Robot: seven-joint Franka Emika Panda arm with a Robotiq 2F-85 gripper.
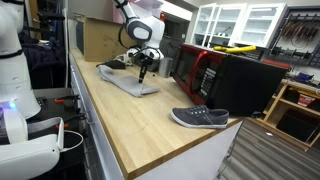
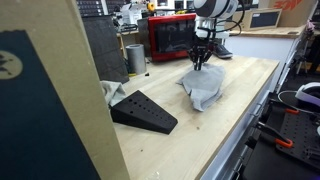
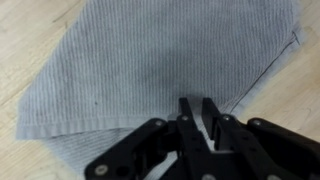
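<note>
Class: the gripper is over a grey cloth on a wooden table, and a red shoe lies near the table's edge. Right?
No: the shoe is grey, not red, as an exterior view shows. The gripper, cloth and table are right.

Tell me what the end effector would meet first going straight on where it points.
Most likely the grey cloth, spread right below the end effector on the table; the gap is unclear.

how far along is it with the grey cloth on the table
Done: the gripper is down at the grey cloth, close to one edge. In hand: its jaws are drawn near together at the fabric, though whether a fold is pinched is unclear. Left: nothing is lifted yet; the cloth lies spread on the wooden table.
</note>
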